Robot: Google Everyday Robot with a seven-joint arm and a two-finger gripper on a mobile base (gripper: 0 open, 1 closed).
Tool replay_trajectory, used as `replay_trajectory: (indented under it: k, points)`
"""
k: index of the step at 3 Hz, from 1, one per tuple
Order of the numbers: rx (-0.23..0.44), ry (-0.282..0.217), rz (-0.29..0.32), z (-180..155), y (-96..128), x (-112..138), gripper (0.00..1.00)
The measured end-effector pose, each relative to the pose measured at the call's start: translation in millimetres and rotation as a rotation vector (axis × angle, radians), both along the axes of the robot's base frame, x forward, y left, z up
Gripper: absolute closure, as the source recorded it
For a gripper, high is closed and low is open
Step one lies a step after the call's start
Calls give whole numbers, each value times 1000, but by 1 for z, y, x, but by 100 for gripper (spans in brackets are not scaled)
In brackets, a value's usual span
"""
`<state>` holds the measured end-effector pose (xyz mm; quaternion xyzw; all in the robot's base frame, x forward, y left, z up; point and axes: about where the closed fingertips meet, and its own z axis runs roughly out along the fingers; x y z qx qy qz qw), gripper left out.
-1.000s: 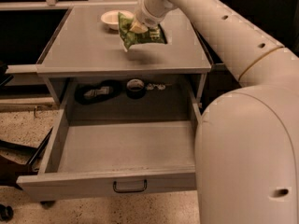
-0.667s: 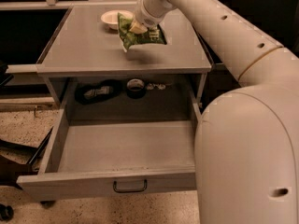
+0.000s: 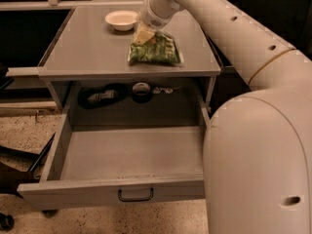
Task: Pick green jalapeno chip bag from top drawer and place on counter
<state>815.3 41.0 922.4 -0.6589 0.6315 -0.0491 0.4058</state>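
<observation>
So the green jalapeno chip bag (image 3: pixel 156 50) has dropped since the earlier shot. It was tipped up under the gripper (image 3: pixel 142 34), and now it's lying flat on the counter (image 3: pixel 83 52), a bit closer to the front edge. The gripper sits right by the bag's back left corner, though honestly I can't tell if it's touching it or just short of it. The jaws are spread apart, not pinching that corner.

Count-wise it's one of everything:
- One chip bag, right in front of and just under the gripper.
- One small white bowl (image 3: pixel 121 19), off to the gripper's left and slightly behind it, not touching the bag.
- One top drawer (image 3: pixel 131 155), pulled all the way out, well below the gripper and closer to the camera, with one dark wire handle (image 3: pixel 135 195) on its front panel.

Inside the drawer, at the back, below the gripper, there are three bits:
- a dark coiled strap (image 3: pixel 101 96)
- a dark round roll (image 3: pixel 141 91)
- a little shiny cluster (image 3: pixel 163 89) that's too small to name

The single white arm (image 3: pixel 229 28) comes in from the right.
</observation>
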Motion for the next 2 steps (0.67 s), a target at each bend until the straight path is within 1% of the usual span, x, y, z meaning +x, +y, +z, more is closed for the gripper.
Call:
replay_trajectory:
  k: [1, 2]
  points:
    - [0, 0, 0, 0, 0, 0, 0]
    - [0, 0, 0, 0, 0, 0, 0]
